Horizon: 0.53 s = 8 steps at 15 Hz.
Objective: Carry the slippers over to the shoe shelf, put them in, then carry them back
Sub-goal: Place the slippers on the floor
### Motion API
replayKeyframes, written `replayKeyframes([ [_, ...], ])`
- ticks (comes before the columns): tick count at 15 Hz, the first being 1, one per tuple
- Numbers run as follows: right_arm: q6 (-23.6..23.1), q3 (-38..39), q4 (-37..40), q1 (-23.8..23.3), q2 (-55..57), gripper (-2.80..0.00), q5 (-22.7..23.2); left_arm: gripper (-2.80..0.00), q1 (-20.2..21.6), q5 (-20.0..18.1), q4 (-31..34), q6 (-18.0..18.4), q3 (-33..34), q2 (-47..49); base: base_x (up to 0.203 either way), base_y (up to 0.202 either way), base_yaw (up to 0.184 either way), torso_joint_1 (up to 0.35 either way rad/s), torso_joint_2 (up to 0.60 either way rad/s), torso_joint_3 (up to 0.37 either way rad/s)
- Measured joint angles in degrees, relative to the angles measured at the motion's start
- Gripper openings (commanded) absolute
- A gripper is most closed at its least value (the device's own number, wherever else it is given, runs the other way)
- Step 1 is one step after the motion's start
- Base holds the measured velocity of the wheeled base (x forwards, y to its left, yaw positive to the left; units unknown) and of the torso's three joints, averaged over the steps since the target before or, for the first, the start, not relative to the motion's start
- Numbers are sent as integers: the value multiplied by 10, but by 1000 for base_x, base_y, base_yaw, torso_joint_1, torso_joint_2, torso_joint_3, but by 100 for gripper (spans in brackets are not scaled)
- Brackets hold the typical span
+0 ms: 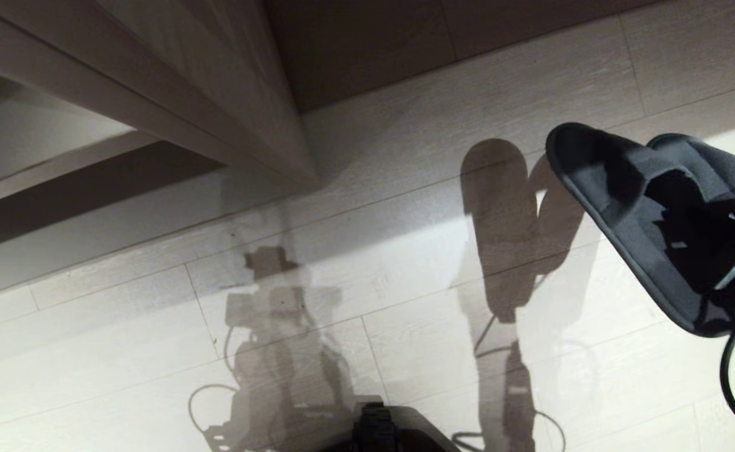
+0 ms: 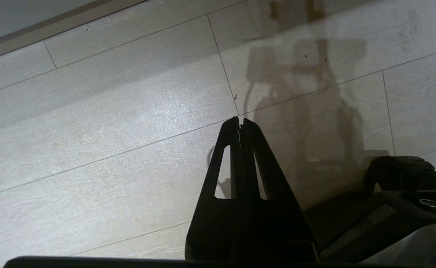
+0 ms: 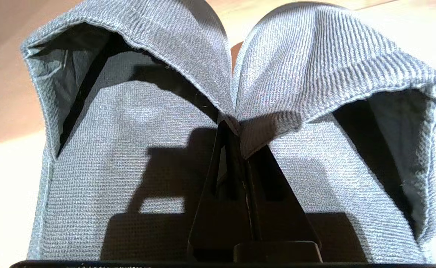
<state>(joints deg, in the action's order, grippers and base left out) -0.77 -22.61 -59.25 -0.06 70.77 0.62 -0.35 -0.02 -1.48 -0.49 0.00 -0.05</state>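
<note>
The right gripper (image 3: 240,126) holds the slippers (image 1: 649,213) off the pale plank floor (image 1: 154,351) at the right of the head view, its fingers (image 3: 225,178) pinching the two inner upper edges together. The left gripper (image 2: 240,121) hangs over bare floor, fingers pressed together and empty. A wooden cabinet (image 1: 172,75) stands ahead to the left.

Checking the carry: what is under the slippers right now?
Pale plank floor with their shadow lies below the slippers, which hang in the right gripper. The floor directly beneath them is bare.
</note>
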Motion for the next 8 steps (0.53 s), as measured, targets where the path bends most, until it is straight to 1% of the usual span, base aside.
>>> replayKeyframes([
  [3,27,-34,-110,12,98,-280,-87,-280,0,0,0,0,0,0,0,0,0,0,0,0],
  [6,49,-67,-220,60,187,-280,-174,-280,0,-1,0,1,0,0,0,0,0,0,0,0],
  [8,60,-104,-268,91,243,-280,-235,-280,0,0,0,1,0,0,0,0,0,0,0,0],
])
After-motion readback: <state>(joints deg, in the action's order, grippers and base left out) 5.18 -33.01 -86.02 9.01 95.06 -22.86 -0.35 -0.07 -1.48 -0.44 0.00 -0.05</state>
